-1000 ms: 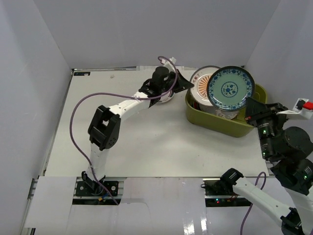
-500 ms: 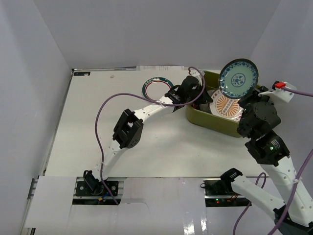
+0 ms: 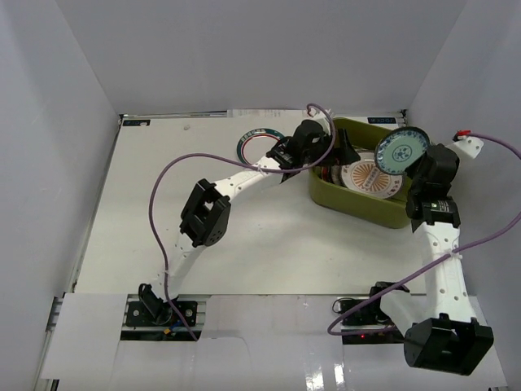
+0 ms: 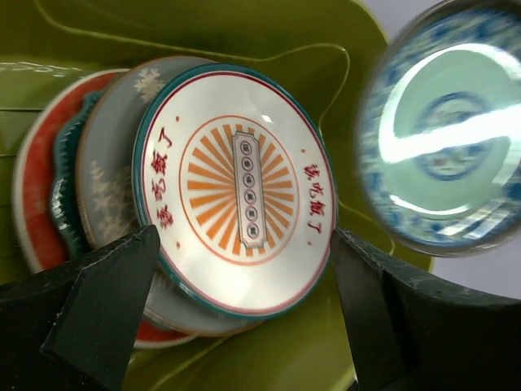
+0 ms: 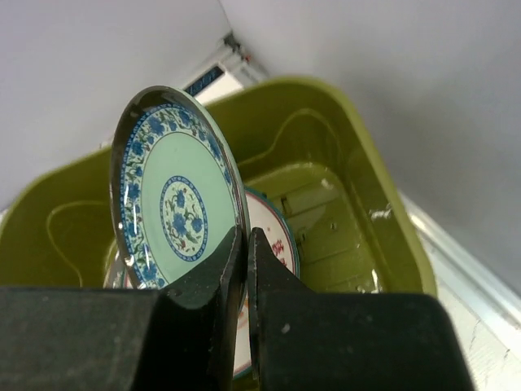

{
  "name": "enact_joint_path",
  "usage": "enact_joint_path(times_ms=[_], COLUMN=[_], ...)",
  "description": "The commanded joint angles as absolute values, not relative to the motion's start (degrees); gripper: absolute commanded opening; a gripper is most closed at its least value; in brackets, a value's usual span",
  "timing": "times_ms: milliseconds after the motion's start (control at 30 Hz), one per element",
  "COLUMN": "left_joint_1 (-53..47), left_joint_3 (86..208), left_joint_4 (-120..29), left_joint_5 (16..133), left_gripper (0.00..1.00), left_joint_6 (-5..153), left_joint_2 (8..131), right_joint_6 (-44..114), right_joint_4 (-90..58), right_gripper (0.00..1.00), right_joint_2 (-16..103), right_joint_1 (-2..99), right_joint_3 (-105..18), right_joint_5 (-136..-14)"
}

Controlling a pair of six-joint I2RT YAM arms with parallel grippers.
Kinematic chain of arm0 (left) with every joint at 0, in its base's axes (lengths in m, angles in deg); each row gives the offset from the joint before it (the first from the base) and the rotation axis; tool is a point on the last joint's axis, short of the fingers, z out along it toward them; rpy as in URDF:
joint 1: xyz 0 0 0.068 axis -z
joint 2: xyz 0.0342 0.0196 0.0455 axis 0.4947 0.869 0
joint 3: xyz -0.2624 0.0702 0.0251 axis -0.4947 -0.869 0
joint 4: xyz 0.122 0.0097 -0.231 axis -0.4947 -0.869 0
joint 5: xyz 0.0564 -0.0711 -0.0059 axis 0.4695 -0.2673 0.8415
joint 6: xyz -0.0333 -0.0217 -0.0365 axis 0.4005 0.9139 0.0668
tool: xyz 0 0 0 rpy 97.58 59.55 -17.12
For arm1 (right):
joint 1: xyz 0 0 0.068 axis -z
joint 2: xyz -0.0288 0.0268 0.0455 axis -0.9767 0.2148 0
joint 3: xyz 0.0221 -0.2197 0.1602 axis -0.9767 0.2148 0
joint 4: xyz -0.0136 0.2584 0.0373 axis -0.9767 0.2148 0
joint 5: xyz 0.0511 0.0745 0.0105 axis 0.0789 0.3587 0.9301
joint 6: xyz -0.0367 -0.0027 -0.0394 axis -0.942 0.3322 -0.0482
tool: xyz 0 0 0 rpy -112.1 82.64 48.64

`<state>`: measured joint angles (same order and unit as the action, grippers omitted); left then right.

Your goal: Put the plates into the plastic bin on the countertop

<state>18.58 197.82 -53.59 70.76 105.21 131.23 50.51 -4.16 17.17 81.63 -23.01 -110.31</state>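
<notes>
The olive-green plastic bin (image 3: 358,208) stands at the back right of the white countertop (image 3: 244,236). Inside it, an orange sunburst plate (image 3: 370,177) (image 4: 244,187) leans on a grey plate (image 4: 114,187), a scalloped teal plate (image 4: 61,204) and a red plate (image 4: 32,187). My left gripper (image 3: 342,155) (image 4: 244,244) is open at the bin's left end, its fingers either side of the sunburst plate's lower rim. My right gripper (image 3: 415,167) (image 5: 246,236) is shut on the rim of a small blue-green patterned plate (image 3: 402,151) (image 5: 175,195), held upright over the bin's right end.
A green-rimmed plate (image 3: 259,145) lies on the countertop behind the left arm, partly hidden by it. Pale grey walls enclose the surface on three sides. A purple cable loops from each arm.
My left gripper has reached into the bin and opened, letting go of the sunburst plate. My right arm came lower over the bin's right end with the blue-green plate.
</notes>
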Motion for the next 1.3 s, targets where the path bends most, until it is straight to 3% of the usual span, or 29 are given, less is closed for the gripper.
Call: enact_joint_path(times_ms=[0,167,400,433,500,533,633,867,1000,1133,1200,1267], left_joint_1=[16.76,12.90,-0.45,-3.78,-8.18,-9.42,-12.86,-14.36,-14.36,-14.36,-14.36,-14.36], left_joint_3=[193.49,184.78,161.33,156.52,152.71,150.69,150.84,159.00,164.01,165.00,165.44,165.26], left_joint_4=[-49.42,-46.33,-46.16,-45.90,-45.46,-45.54,-46.42,-44.41,-45.19,-44.49,-44.40,-44.23], left_joint_5=[72.33,77.18,81.23,81.23,80.53,80.00,77.89,72.53,70.51,70.42,70.33,70.77], left_gripper=[0.97,0.98,0.96,0.95,0.93,0.93,0.93,0.89,0.71,0.41,0.31,0.09], left_joint_6=[101.59,97.37,103.77,105.78,107.38,108.17,110.02,111.95,113.27,114.23,114.41,114.50], left_joint_2=[117.53,107.77,97.39,96.86,97.29,99.04,104.30,115.30,123.55,126.73,127.70,127.71], right_joint_6=[55.27,58.35,60.02,60.19,60.20,60.20,59.67,60.27,62.30,62.83,63.27,63.71], right_joint_4=[-7.16,-8.65,-9.71,-9.62,-9.62,-9.62,-9.62,-9.61,-12.60,-12.69,-12.61,-13.22], right_gripper=[0.08,0.08,0.11,0.28,0.48,0.67,0.92,0.92,0.88,0.86,0.86,0.84], right_joint_2=[17.49,22.85,26.54,26.37,25.32,24.62,21.11,11.18,5.73,4.31,4.31,4.40], right_joint_1=[84.44,87.44,88.50,88.58,88.58,88.58,88.58,88.15,86.04,84.02,82.52,80.43], right_joint_3=[-20.82,-15.37,-12.82,-12.55,-12.11,-12.11,-13.16,-13.87,-9.65,-8.42,-8.59,-8.68], right_joint_5=[-99.17,-90.56,-87.73,-88.17,-88.34,-88.52,-88.35,-80.20,-75.26,-72.01,-71.47,-70.95])
